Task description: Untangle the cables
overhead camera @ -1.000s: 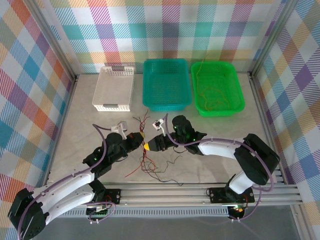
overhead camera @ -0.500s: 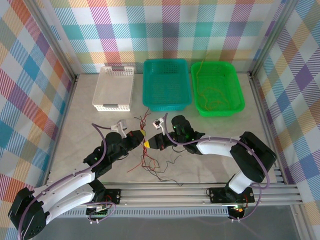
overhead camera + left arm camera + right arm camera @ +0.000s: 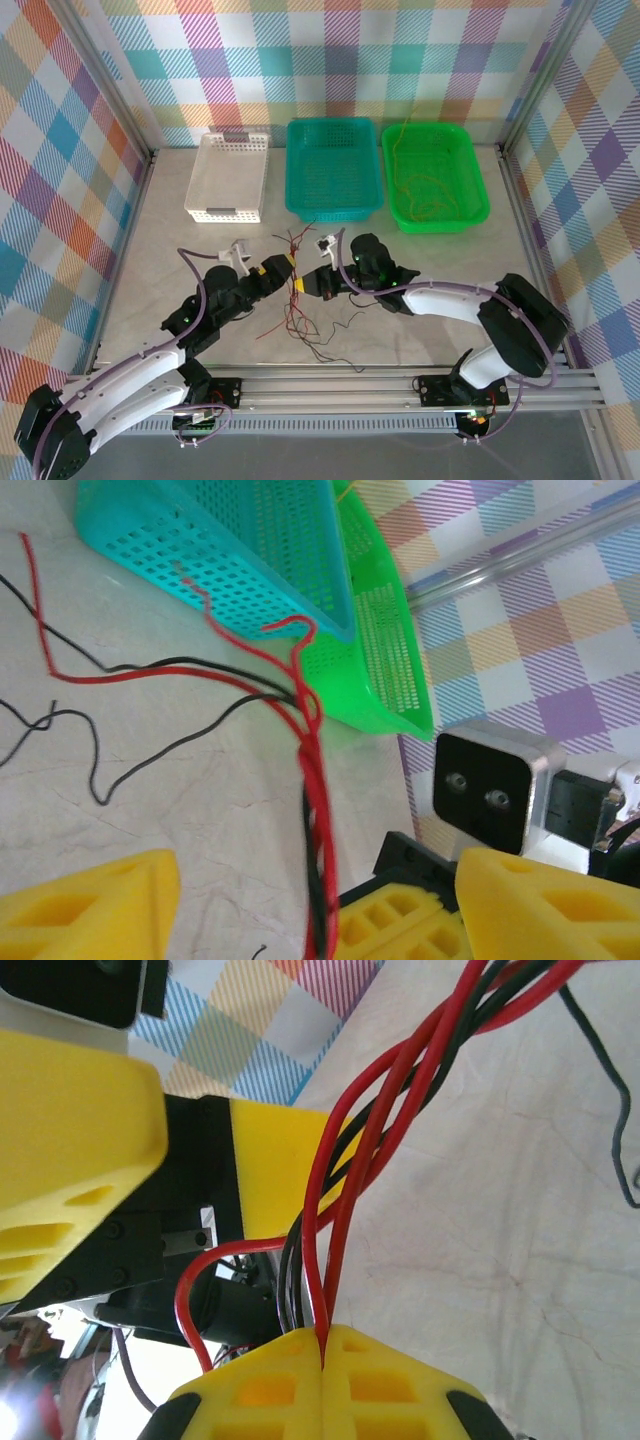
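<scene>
Located three baskets along the top of the overhead frame: green basket (image 3: 440,224) right, teal basket (image 3: 335,212) centre, white basket (image 3: 224,213) left. Found the left gripper (image 3: 283,266) spread wide below centre, clasping nothing. Found the right gripper (image 3: 322,1340) pinched fully closed on the cables (image 3: 312,742), bunched mid-frame beneath the teal basket.

Both arms reach forward and low from their bases, the left arm (image 3: 130,375) slanting in towards its partner and the right arm (image 3: 450,298) bending back across to meet it. The two pincers sit nose to nose. The left gripper (image 3: 284,266) has its yellow fingers (image 3: 90,905) spread wide, with the right gripper (image 3: 303,286) just ahead of it, its tip poking into that gap. The right one's jaws are pressed tight together, pinching the cables (image 3: 325,1290) partway along their length.
</scene>
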